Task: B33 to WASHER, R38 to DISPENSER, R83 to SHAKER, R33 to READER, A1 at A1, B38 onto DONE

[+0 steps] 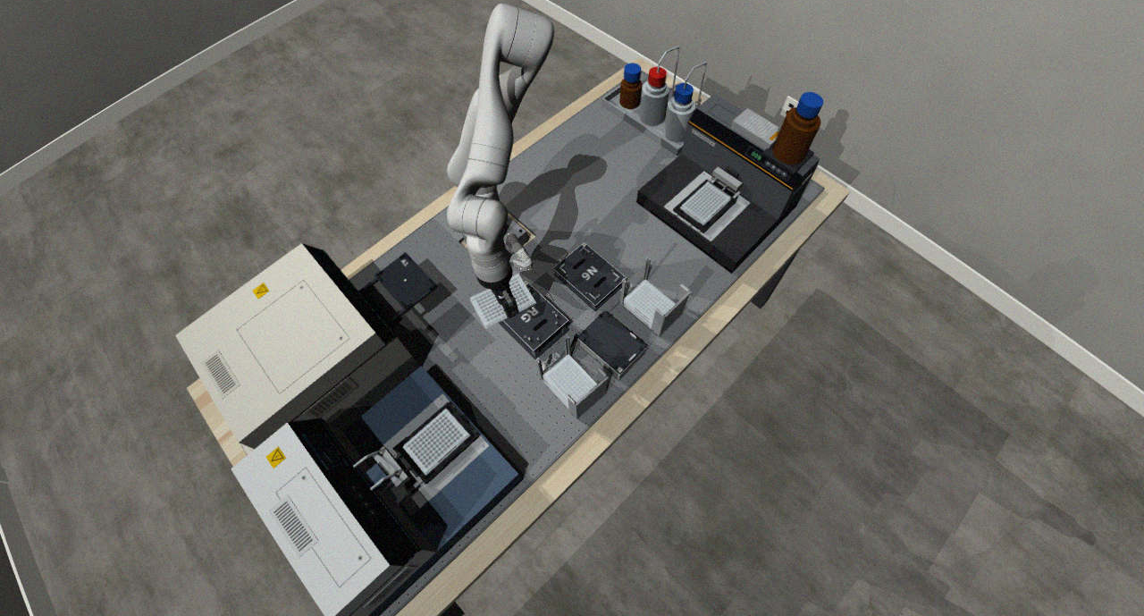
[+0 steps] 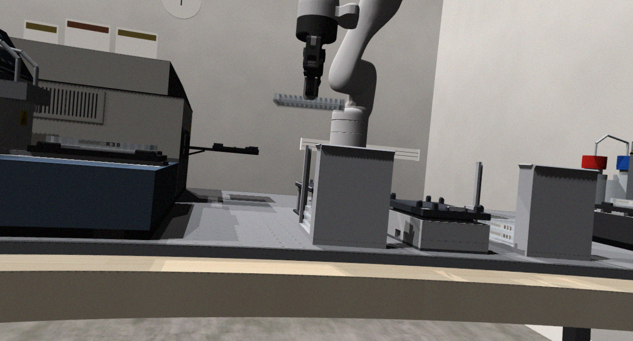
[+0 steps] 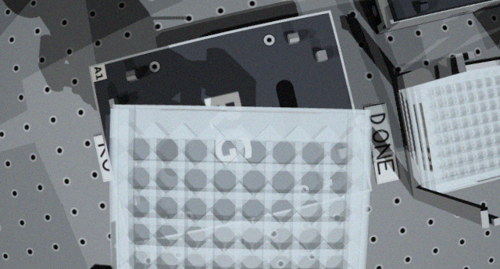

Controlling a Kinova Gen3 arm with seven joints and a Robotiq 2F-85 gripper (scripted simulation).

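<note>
My gripper [image 1: 503,296] [image 2: 311,93] is shut on a clear well plate [image 1: 488,308] [image 2: 309,102] [image 3: 238,191], gripped across its width. It holds the plate level, high above the deck, over the RG nest [image 1: 550,333] [image 3: 234,58]. I cannot read the plate's label. Plate R38 [image 1: 434,440] [image 2: 110,144] sits on the WASHER. Another plate [image 1: 705,202] sits on the DISPENSER. The SHAKER platform [image 1: 614,341] [image 2: 435,206] is bare. The READER's tray [image 1: 402,280] [image 2: 230,149] sticks out, bare. The DONE rack [image 2: 351,192] holds a plate [image 1: 569,378] [image 3: 453,132].
The IN rack [image 2: 555,206] with plates [image 1: 648,301] stands beyond the SHAKER. Nest N6 [image 1: 592,274] is bare beside RG. The tall READER housing [image 1: 280,336] is left of my gripper. Bottles [image 1: 655,92] stand at the deck's far end.
</note>
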